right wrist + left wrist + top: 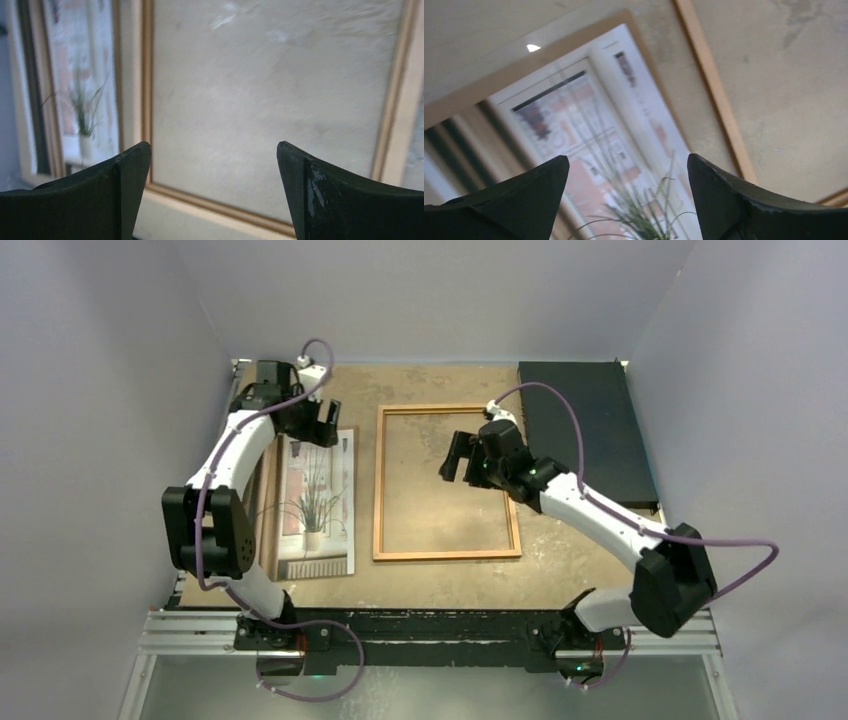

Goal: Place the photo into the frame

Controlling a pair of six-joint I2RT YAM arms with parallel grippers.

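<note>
The photo (316, 502) shows a thin-leaved potted plant by a window. It lies flat at the left on a brown board (268, 510). The frame (380, 485), with thin orange-brown wooden edges, lies flat at the table's middle, just right of the photo. My left gripper (318, 424) hangs over the photo's far end, open and empty. In the left wrist view the photo (589, 115) shows between the fingertips of the left gripper (628, 167), with the frame's edge (714, 95) to the right. My right gripper (458, 460) hovers open over the frame's far right part. The right wrist view shows the right gripper (214, 150) above the frame (146, 75), with the photo (80, 90) beyond.
A dark black slab (585, 430) lies at the back right, right of the frame. Grey walls close in the table on the left, back and right. The metal rail (430, 632) with both arm bases runs along the near edge.
</note>
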